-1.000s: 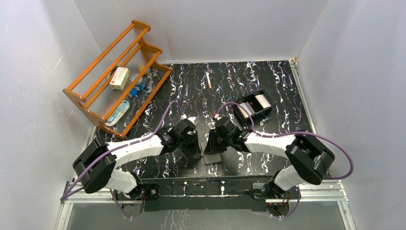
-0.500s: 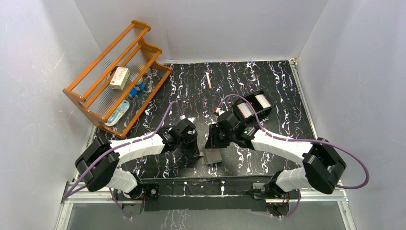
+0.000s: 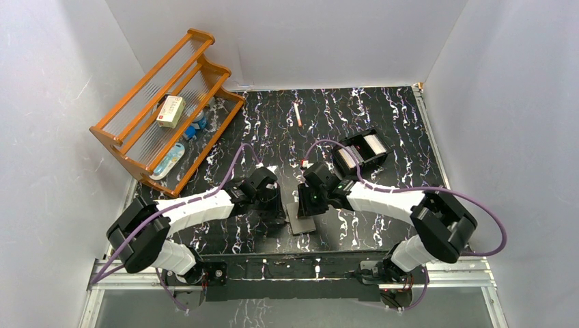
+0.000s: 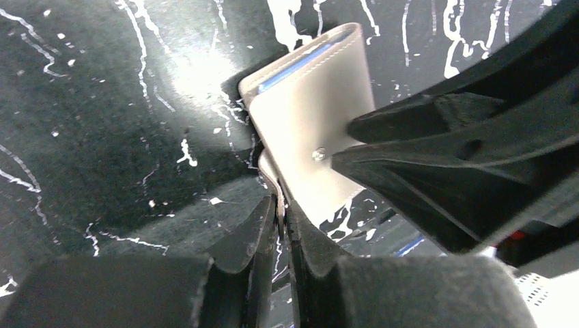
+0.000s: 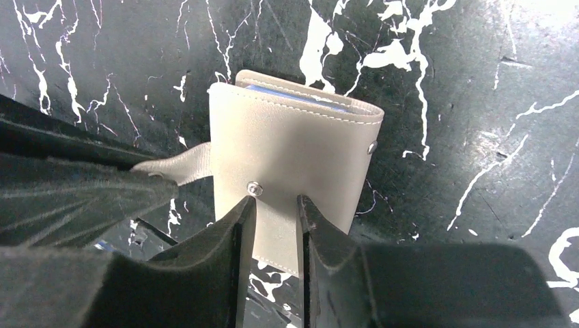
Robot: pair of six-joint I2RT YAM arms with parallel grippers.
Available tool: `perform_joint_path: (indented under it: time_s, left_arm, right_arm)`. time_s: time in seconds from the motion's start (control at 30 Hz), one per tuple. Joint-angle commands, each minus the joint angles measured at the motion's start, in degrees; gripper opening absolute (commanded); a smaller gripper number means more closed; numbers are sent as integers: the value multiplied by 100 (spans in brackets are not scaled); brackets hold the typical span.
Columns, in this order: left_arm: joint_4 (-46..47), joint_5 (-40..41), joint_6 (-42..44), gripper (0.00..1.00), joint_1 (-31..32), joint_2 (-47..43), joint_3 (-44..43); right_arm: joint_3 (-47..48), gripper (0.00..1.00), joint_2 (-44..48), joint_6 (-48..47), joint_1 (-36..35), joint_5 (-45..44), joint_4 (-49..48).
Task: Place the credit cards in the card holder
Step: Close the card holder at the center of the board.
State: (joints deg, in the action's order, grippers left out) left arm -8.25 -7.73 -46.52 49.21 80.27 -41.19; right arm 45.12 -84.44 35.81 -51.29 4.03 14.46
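Swung back in from the right, my right end effector [image 5: 274, 205] rests on the card holder [image 5: 293, 143], jaws parted, tips against its folded cover, grasping nothing. My left end effector [image 4: 281, 205] is clenched on its strap [image 5: 179, 166]. It lies closed at the middle of the table's [image 3: 410, 123] near edge. The credit cards [image 3: 373, 143] sit in a black tray [image 3: 360, 152] toward the right edge. Step 1, opening, seems in hand; next, lift the cover against the pinned strap.

Grey-beige card holder [image 5: 293, 157] lies folded shut; white credit cards [image 3: 372, 143] lie well apart.
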Motion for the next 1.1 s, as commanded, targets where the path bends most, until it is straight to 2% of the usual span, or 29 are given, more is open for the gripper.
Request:
perform_joint_path:
  time_s: [0.0, 0.23, 0.53, 0.8, 0.9, 1.07]
  left_arm:
    - [436, -531, -167, 12, -54, -85, 32]
    - [862, -900, -285, 19, -54, 258, 54]
    - [1097, -869, -211, 19, -72, 435, 78]
    - [1018, -719, -94, 31, -70, 556, 56]
    - [1044, -687, -85, 31, -70, 572, 84]
    - [1010, -563, -61, 24, -69, 562, 99]
  right_arm:
    - [145, 35, -224, -92, -43, -73, -125]
    - [20, 30, -324, -46, -47, -213, -166]
    - [-146, 27, -219, 113, -48, -145, -372]
    - [-235, 26, -208, 223, -47, -104, -485]
    - [-262, 26, -161, 250, -41, -139, -497]
    - [-312, 24, -45, 302, -46, -193, -504]
